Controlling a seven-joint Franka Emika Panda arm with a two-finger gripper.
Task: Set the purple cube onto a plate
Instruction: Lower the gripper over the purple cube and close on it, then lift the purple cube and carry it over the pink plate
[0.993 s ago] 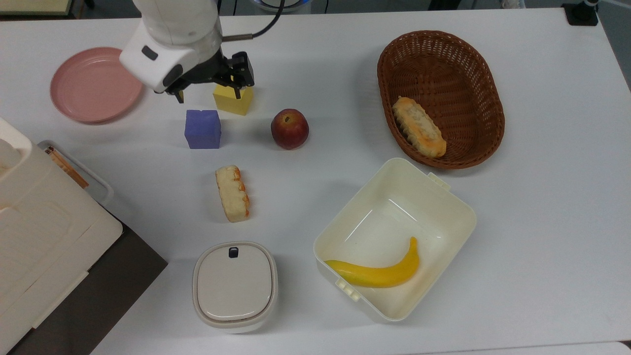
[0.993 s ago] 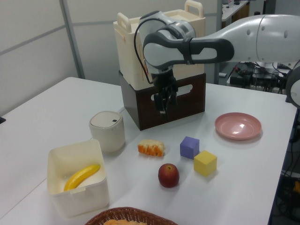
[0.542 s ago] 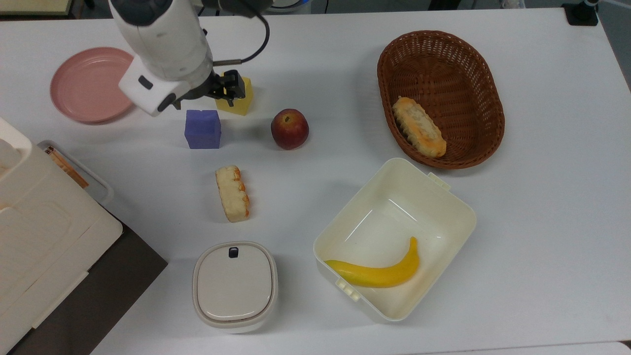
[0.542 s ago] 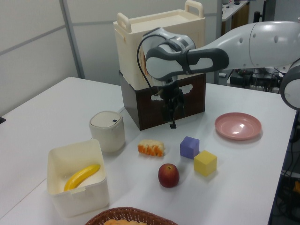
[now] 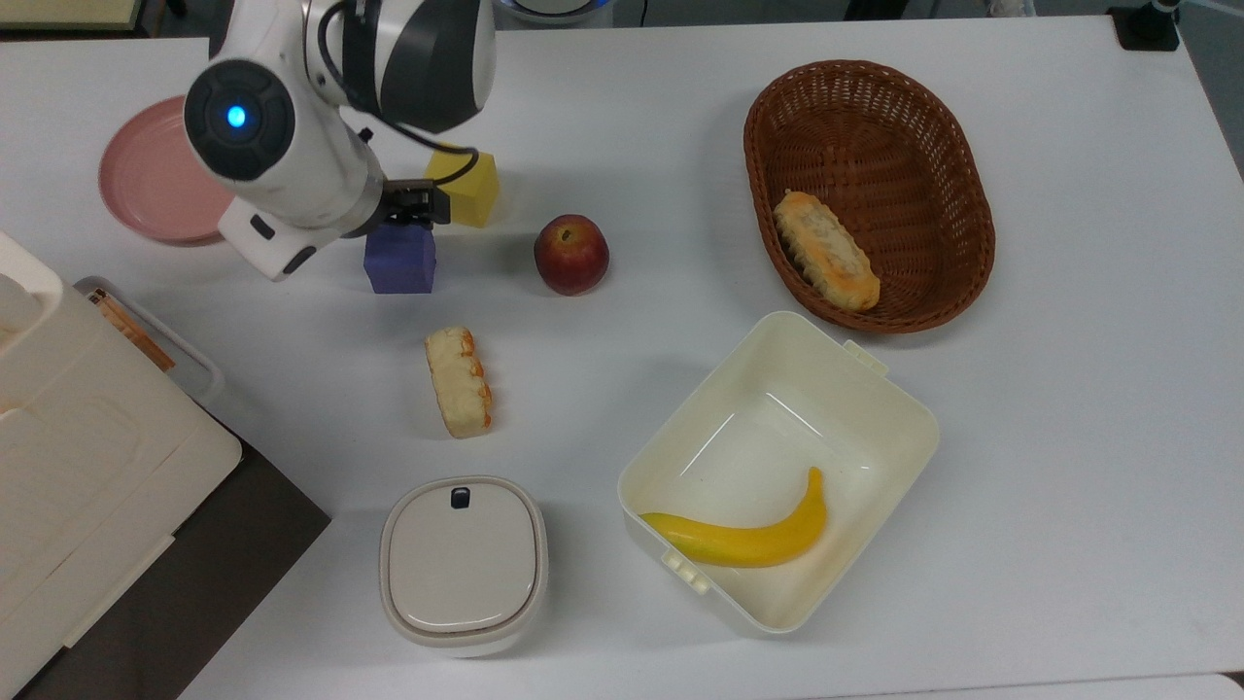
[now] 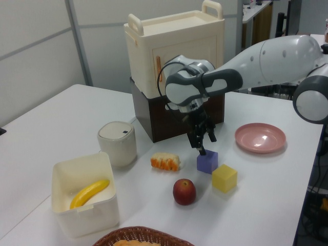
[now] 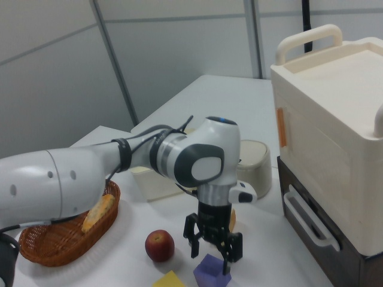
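The purple cube (image 5: 399, 264) rests on the white table, its far edge covered by my wrist in the top view. My gripper (image 5: 406, 216) hangs open right over the purple cube (image 6: 207, 162). In the right view, the gripper (image 7: 211, 255) has one finger on each side of the cube (image 7: 212, 272), with the fingertips still a little above its top face. Nothing is held. The pink plate (image 5: 146, 185) lies empty to the top view's left of the cube, partly behind my arm, and the plate (image 6: 260, 138) is fully in sight in the left view.
A yellow cube (image 5: 471, 190) sits close beside the purple one, and an apple (image 5: 570, 254) lies to the top view's right. Also on the table are a bread piece (image 5: 458, 381), a lidded pot (image 5: 463, 564), a banana box (image 5: 914, 408) and a wicker basket (image 5: 758, 126). A cream crate (image 5: 78, 457) stands at the top view's left.
My gripper has come down and moved from over the yellow cube to just above the purple cube. No object on the table has shifted.
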